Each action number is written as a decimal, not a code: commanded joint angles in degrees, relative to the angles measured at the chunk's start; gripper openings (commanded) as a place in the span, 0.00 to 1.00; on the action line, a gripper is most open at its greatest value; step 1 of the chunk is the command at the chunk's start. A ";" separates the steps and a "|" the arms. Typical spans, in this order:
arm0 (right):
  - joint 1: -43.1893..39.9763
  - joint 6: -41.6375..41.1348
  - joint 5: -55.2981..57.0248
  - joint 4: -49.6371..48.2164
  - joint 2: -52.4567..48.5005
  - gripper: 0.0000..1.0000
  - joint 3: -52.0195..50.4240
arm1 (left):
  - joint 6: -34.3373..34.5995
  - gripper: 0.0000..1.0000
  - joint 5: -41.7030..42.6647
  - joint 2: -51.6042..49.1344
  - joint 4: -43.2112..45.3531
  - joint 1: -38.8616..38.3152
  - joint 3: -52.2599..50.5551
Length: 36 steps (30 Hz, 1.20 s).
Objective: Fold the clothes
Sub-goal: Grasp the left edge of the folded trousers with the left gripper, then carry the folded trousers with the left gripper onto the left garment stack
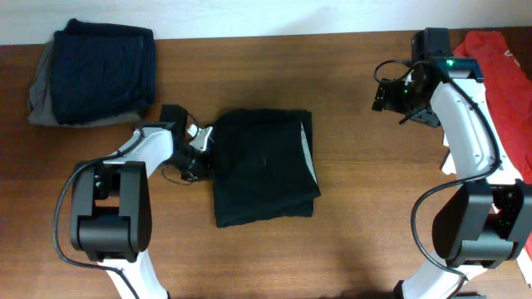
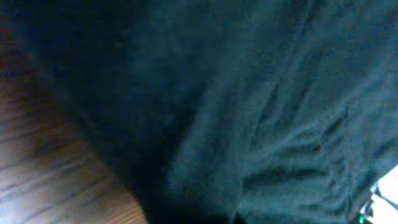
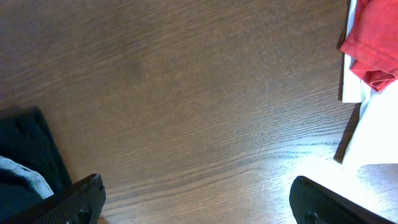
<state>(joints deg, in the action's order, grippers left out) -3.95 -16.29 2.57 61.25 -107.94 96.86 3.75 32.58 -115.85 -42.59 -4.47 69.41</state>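
A folded black garment (image 1: 264, 166) lies in the middle of the wooden table. My left gripper (image 1: 199, 148) is pressed against its left edge. The left wrist view is filled with the dark cloth (image 2: 249, 106), with a strip of table at the lower left, and my fingers are hidden there. My right gripper (image 1: 391, 93) hovers over bare table at the back right, far from the garment. In the right wrist view it (image 3: 196, 202) is open and empty, with a corner of the black garment (image 3: 28, 155) at the left edge.
A folded navy garment (image 1: 104, 71) lies on a grey one (image 1: 37, 91) at the back left. Red clothes (image 1: 503, 71) lie in a pile at the right edge, and they also show in the right wrist view (image 3: 373, 40) beside a white surface (image 3: 379, 124).
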 commanded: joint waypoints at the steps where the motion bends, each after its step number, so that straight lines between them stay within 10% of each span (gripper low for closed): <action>1: 0.11 -0.07 0.74 -0.02 0.61 0.98 0.81 | 2.89 0.01 -21.03 -1.68 -4.59 -0.09 4.46; 12: 0.11 -0.07 0.74 -0.02 0.61 0.98 0.81 | -7.04 0.01 -56.00 -1.68 2.10 2.51 32.79; 23: 0.11 -0.04 0.74 -0.02 0.61 0.98 0.81 | -6.84 0.01 -56.33 -1.68 22.32 9.90 32.92; 36: 0.11 -0.07 0.74 -0.02 0.61 0.98 0.81 | -2.91 0.01 -61.99 0.17 19.82 9.03 39.19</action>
<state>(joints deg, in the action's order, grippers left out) -3.95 -16.32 2.57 61.25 -107.94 96.86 -1.45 -27.22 -117.56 -23.35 4.84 105.47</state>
